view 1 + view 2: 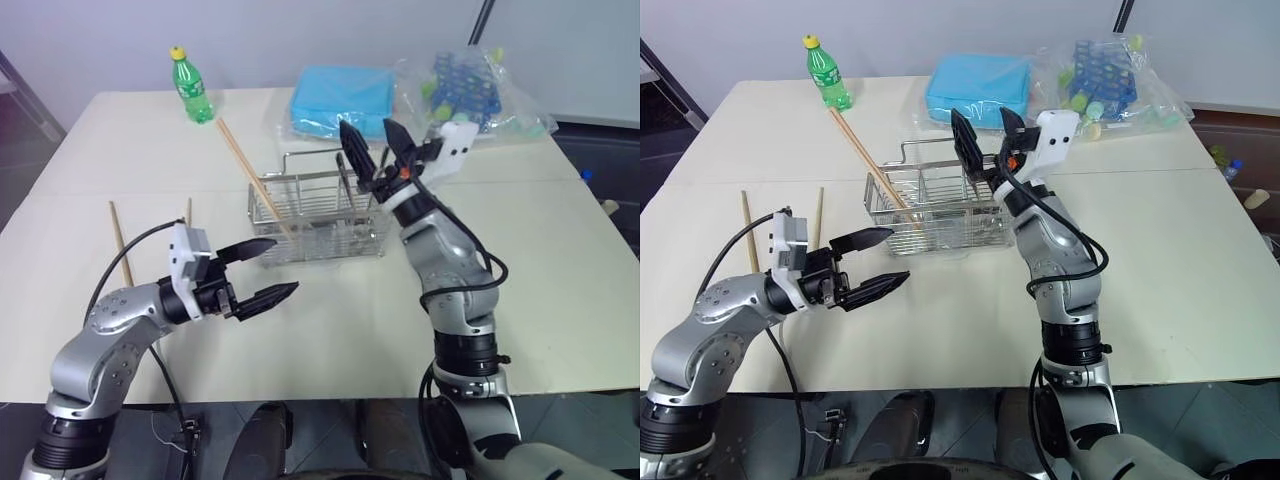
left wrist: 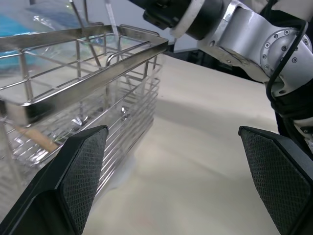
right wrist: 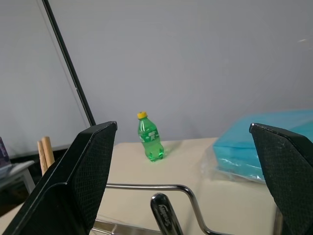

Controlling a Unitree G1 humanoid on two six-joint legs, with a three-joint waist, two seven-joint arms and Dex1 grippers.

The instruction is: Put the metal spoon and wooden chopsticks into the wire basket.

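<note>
Right gripper: was held above the right end of the wire basket, its two black fingers spread wide apart; nothing was gripped between them.

Metal spoon: was seen standing upright in the basket's right end, its handle tip rising between the parted right fingers without being touched by either.

Left gripper: was held level above the table, in front of the basket's left end, fingers spread wide; nothing was held or touched.

Wire basket: was placed near the middle of the table, its wire loop handle uppermost.

Wooden chopsticks, in basket: a pair was seen leaning in the left end of the basket, the upper ends slanting out towards the green bottle.

Wooden chopsticks, on table: two sticks were seen lying flat on the table to the left of the basket, partly hidden behind the left arm.

Background items: a blue pack and a bagged blue rack were placed beyond the basket.
</note>
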